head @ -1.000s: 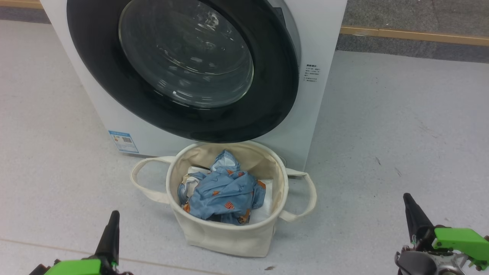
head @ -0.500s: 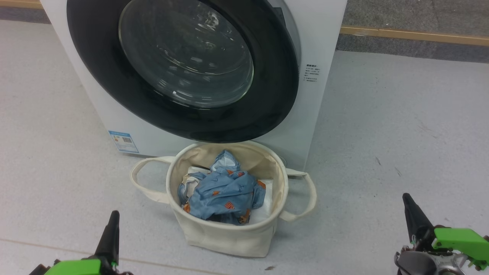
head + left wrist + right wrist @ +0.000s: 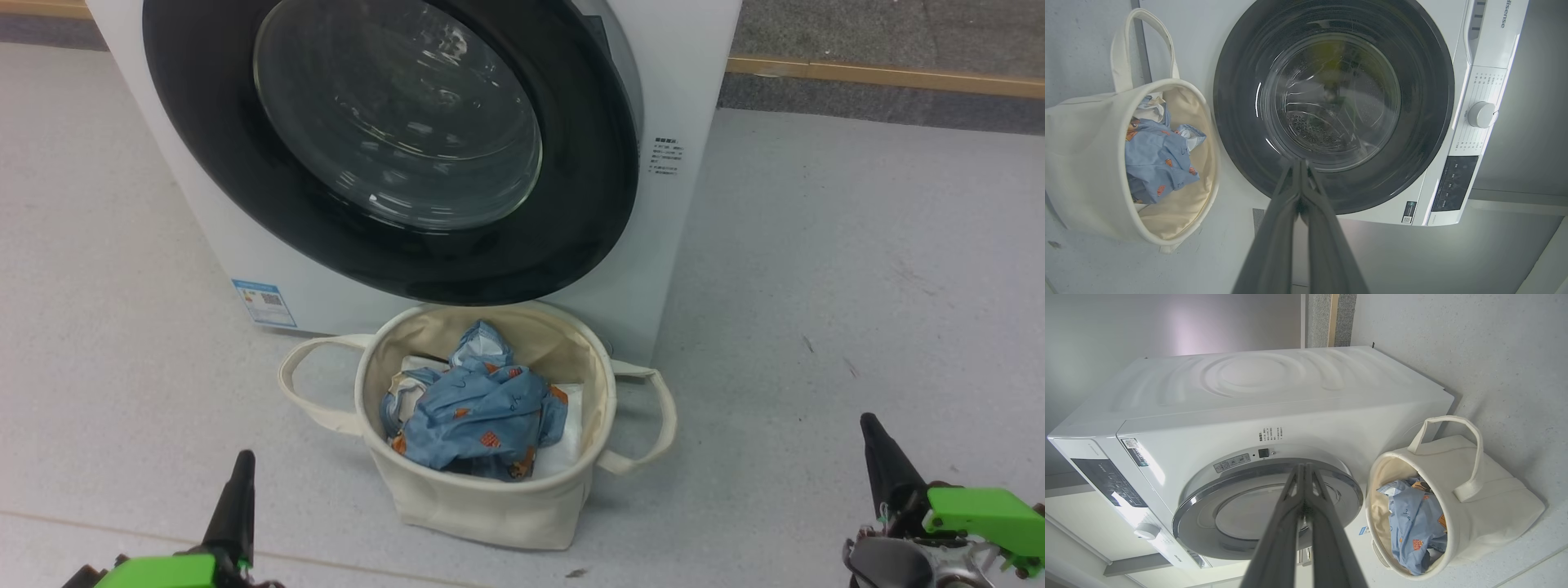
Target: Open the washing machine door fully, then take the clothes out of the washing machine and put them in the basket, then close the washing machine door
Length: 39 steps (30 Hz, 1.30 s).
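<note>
Cream canvas marks the basket (image 3: 482, 510), standing on the floor (image 3: 857, 245) just in front of the washer (image 3: 678, 82) in the head view. The blue printed clothes (image 3: 478, 416) are heaped inside it over some white cloth. The door (image 3: 392, 269) stands slightly ajar, its handle side off the washer's front, its lower rim just above the basket's back edge. The left hand (image 3: 237, 498) and right hand (image 3: 878, 449) sit low and well apart, touching nothing. The door's top is cut off here, and a grey sliver at its upper right shows the gap. In the left wrist view that hand's fingers (image 3: 1274, 228) are pressed together, empty. The drum (image 3: 1314, 130) behind the glass looks dim and bare, though reflections blur it. In the right wrist view its fingers (image 3: 1327, 539) are likewise closed on nothing. The door is seen edge-on, its chrome ring close to the panel, and the latch slot shows beside it. Emptying seems done and only the closing remains. The push would best land flat on the black rim at the handle side, not the glass, and clear of the basket.
</note>
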Available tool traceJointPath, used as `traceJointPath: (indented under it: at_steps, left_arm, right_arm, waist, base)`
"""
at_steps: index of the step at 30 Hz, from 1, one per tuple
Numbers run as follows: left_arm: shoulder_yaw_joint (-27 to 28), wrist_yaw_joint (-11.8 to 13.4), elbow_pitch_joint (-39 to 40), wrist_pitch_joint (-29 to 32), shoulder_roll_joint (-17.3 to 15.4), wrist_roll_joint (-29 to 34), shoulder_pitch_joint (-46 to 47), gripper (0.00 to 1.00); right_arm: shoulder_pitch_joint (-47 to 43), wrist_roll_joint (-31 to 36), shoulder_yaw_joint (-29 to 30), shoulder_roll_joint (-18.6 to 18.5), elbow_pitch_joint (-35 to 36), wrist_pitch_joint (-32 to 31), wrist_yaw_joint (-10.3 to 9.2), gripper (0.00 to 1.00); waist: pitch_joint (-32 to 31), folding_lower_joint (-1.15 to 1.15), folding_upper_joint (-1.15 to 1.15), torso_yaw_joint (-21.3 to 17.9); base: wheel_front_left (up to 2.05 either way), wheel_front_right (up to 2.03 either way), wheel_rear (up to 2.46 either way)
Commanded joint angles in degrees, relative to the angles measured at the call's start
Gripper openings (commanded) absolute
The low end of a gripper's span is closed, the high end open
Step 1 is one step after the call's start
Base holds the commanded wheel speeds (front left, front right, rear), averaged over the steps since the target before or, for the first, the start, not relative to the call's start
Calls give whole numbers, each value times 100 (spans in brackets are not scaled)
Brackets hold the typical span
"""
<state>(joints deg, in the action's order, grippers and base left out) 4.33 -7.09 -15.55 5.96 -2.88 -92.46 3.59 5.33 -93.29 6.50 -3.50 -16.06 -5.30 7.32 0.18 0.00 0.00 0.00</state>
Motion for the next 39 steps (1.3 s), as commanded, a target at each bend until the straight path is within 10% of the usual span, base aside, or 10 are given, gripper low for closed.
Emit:
traceJointPath:
  at_steps: [1,39]
  left_arm:
    - [197,-40,151,35,-19,11,258,0]
    - [211,-40,151,47,-9,23,259,0]
  right_arm:
    - [76,32,-95,-10,209,-40,17,0]
    - [81,73,-46,24,206,-80,17,0]
  waist:
    - [0,0,0,0]
    - [0,0,0,0]
  base:
    - [0,0,0]
    - [0,0,0]
